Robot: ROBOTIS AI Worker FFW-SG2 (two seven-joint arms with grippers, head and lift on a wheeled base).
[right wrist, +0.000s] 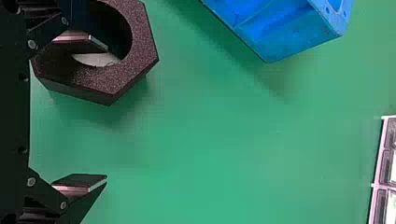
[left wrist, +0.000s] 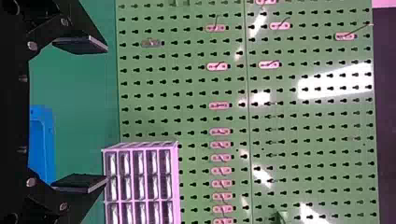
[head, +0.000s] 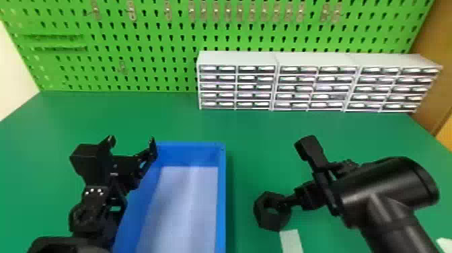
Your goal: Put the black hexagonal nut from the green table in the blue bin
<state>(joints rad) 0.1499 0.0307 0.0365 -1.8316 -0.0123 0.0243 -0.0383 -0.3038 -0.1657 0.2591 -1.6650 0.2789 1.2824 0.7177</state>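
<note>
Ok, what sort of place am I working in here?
Probably a workshop or a parts-sorting bench, judging by the green pegboard with hooks, the stacked small drawers and the blue bin on the table.

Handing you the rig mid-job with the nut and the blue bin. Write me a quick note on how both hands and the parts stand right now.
Right hand: open, one finger over the opening of the black hexagonal nut, not clamped on it.
Left hand: open, beside and above the left side of the blue bin.
Nut: on the green table, to the right of the bin.
Done: right hand is at the nut; nothing is gripped.
Left: grip the nut, lift it over the bin wall, release it inside.
</note>
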